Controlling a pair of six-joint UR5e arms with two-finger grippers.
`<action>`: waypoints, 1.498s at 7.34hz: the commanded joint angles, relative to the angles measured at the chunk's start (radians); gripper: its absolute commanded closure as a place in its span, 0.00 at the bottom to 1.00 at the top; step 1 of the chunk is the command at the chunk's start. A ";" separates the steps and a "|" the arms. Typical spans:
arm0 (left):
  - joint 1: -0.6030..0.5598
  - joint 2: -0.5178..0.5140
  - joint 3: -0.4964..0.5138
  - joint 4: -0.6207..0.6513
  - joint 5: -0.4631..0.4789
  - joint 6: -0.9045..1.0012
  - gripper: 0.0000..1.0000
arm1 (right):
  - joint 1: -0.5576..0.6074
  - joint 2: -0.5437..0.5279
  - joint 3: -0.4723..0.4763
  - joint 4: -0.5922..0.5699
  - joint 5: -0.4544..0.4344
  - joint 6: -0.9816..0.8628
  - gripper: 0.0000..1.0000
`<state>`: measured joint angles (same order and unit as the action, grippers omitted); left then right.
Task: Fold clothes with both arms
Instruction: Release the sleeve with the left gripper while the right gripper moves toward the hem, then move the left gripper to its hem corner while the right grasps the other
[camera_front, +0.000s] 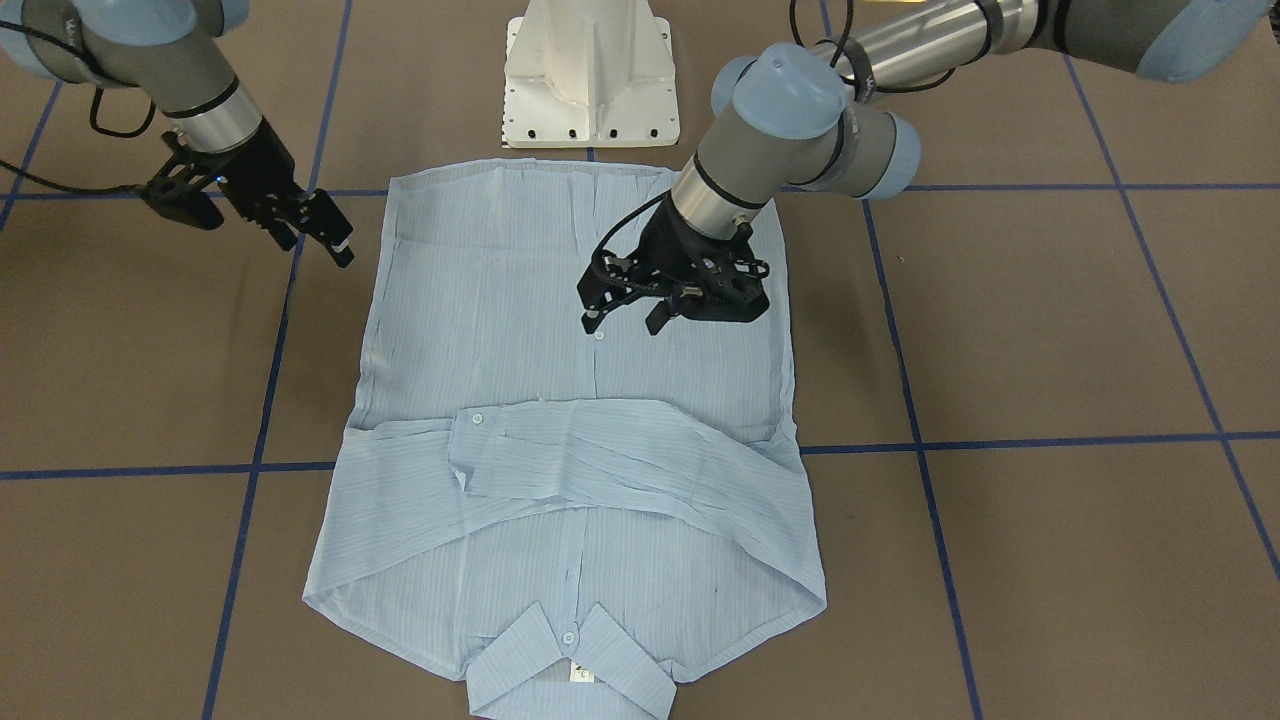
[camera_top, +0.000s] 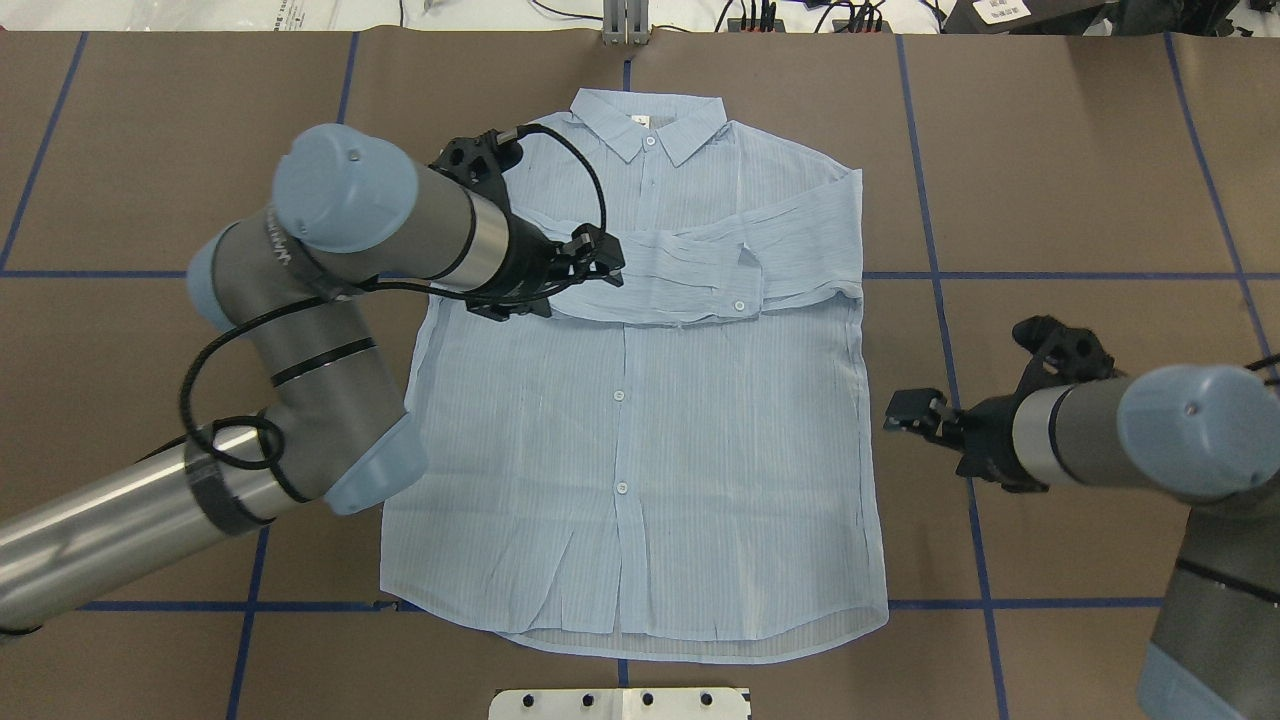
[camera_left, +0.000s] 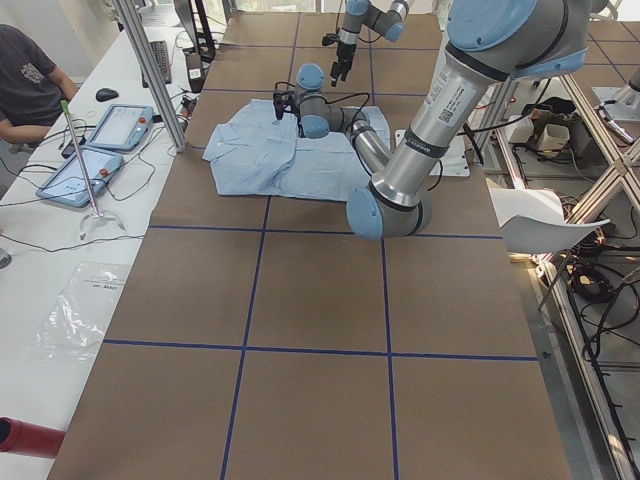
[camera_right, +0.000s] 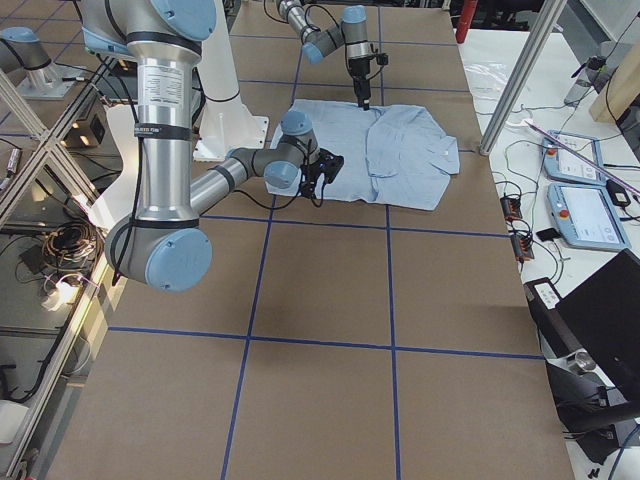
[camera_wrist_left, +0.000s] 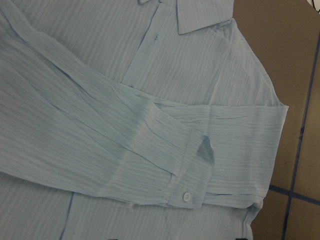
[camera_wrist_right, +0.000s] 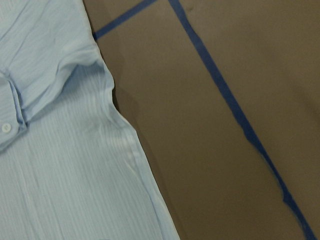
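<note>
The light blue striped shirt (camera_top: 640, 450) lies flat on the brown table (camera_front: 1050, 330), with the front side up and the buttons closed. Its collar (camera_top: 690, 125) points away from the robot, and the hem is close to the white base (camera_front: 590, 80). A small white label (camera_front: 581, 676) shows inside the collar. The sleeves are folded in across the chest and make one band from side to side. The cuff (camera_wrist_left: 195, 170) that lies on top ends toward the robot's right side of the shirt, with a white button (camera_wrist_left: 187, 196) at its corner. The lower part of the shirt is spread out with only small wrinkles.

The left hand (camera_front: 625, 322) is over the front of the shirt, near the row of buttons. Its fingers stand apart and it holds nothing. The fingertips do not touch the cloth. Its wrist camera looks down on the folded sleeves and the collar.

The right hand (camera_front: 315, 240) is at the robot's right side of the shirt, over bare table near the side edge of the cloth — apart from it, not touching. Its fingers also look apart, and there is nothing between them. Its wrist camera shows the shirt's side edge, the underarm fold and the blue tape lines (camera_wrist_right: 235, 115) on the table.
</note>
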<state>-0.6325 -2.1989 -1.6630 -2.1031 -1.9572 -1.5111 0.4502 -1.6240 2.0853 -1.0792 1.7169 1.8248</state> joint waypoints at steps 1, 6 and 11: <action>-0.009 0.152 -0.215 0.020 -0.003 0.135 0.00 | -0.232 -0.016 0.027 -0.055 -0.225 0.247 0.01; -0.010 0.183 -0.233 0.052 0.001 0.079 0.04 | -0.386 0.022 0.067 -0.267 -0.307 0.502 0.11; -0.009 0.203 -0.230 0.052 0.007 0.072 0.04 | -0.400 0.056 0.044 -0.289 -0.304 0.501 0.16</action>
<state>-0.6419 -2.0016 -1.8932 -2.0516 -1.9505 -1.4387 0.0533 -1.5751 2.1378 -1.3671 1.4116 2.3260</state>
